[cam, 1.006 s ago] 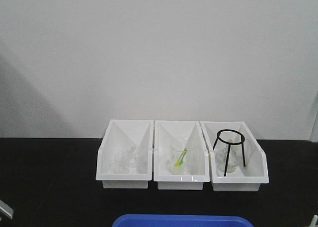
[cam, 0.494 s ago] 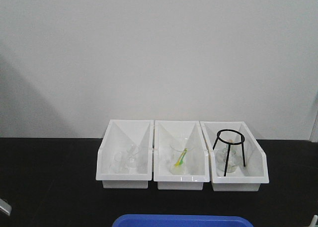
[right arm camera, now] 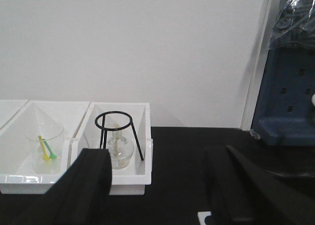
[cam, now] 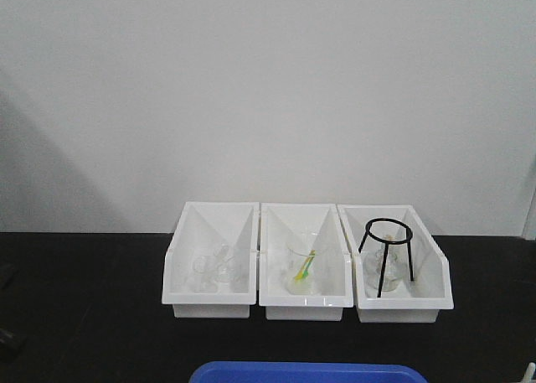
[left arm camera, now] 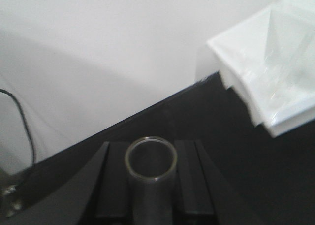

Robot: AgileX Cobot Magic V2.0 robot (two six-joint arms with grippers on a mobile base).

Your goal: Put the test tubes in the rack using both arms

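I hold a slender clear glass test tube (left arm camera: 150,199) clamped in the left gripper (left arm camera: 150,158), its long axis along the fingers. The right gripper (right arm camera: 156,188) is apart and empty. The rack is out of view.

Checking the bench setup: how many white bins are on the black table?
3, side by side: the left bin holds clear glassware, the middle bin a beaker, the right bin the black tripod.
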